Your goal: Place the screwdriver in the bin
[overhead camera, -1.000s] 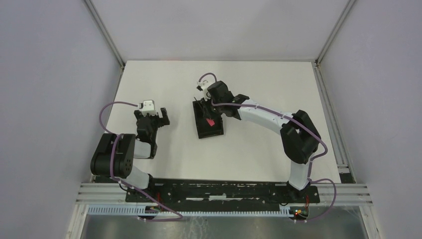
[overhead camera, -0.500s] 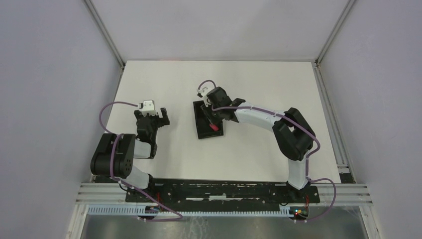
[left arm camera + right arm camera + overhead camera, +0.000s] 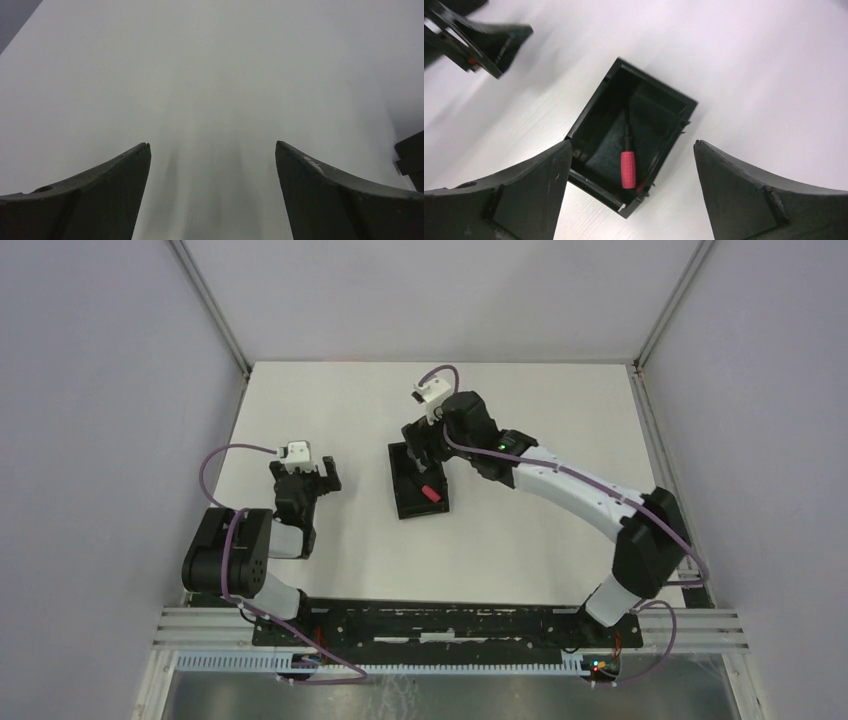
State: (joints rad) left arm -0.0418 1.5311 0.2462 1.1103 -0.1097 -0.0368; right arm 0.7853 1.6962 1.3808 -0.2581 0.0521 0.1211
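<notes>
White tabletop (image 3: 330,400), grey enclosure walls. Over it the right gripper (image 3: 633,144) hangs with jaws spread wide and nothing between them, directly above the small black rectangular plastic bin (image 3: 656,82); judged a post-release pose. The small screwdriver (image 3: 627,160), with a red handle and thin black shaft, lies flat on the bin floor. The left gripper (image 3: 212,145) is parted and empty, well apart from the bin.

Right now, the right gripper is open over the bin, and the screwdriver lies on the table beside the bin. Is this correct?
Not fully. The right gripper is indeed open over the bin, but the screwdriver lies inside the bin, not beside it. The right wrist view shows its red handle and black shaft resting on the bin floor.
</notes>
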